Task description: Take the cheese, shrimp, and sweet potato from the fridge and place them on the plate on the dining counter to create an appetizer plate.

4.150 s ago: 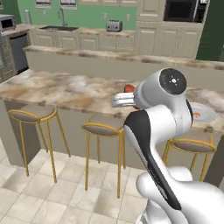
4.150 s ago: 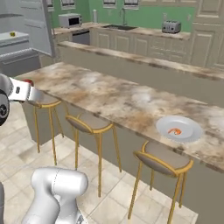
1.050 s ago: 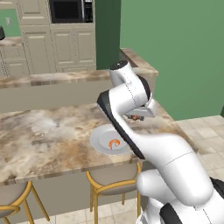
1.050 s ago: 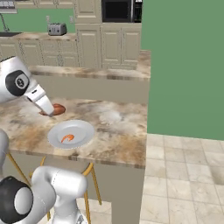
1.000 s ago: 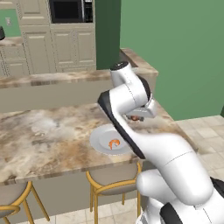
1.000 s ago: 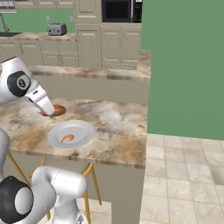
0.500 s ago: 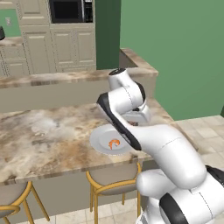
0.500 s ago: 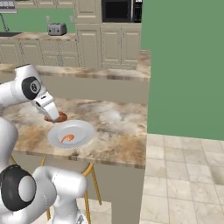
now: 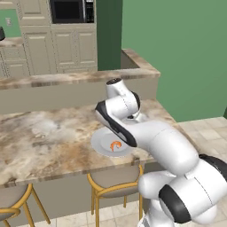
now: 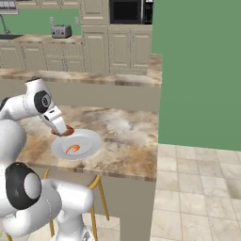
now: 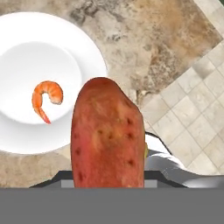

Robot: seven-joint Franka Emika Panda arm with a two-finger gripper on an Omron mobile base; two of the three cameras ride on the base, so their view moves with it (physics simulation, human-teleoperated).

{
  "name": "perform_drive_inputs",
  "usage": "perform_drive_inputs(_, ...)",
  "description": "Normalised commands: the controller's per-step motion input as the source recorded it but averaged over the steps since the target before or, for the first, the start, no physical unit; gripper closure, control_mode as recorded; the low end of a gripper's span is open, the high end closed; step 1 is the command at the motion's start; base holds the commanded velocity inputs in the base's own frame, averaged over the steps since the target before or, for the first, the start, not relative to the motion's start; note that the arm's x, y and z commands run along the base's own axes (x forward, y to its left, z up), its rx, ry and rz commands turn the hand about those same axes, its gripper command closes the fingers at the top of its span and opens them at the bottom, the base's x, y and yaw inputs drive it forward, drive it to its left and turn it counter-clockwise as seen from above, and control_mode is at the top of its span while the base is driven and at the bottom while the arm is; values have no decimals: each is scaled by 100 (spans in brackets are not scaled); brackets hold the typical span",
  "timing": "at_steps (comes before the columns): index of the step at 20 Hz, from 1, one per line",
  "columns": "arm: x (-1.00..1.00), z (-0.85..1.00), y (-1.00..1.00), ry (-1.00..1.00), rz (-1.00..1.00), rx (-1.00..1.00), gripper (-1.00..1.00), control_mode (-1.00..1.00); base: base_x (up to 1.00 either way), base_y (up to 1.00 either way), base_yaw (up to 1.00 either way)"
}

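Hand view: sweet potato (image 11: 108, 135) skin spots

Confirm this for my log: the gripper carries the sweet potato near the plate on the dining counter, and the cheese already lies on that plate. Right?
Not quite. What lies on the plate is the shrimp, not the cheese; the hand view shows its curled orange shape plainly. The rest stands: the gripper carries the sweet potato near the plate on the dining counter.
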Motion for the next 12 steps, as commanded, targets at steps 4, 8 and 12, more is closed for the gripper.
perform_drive_inputs(4,43,-51,13,0,0,3,100,-100,0,0,0)
perform_drive_inputs(8,46,-44,12,0,0,2,100,-100,0,0,0)
perform_drive_inputs(12,57,-38,5,0,0,2,100,-100,0,0,0)
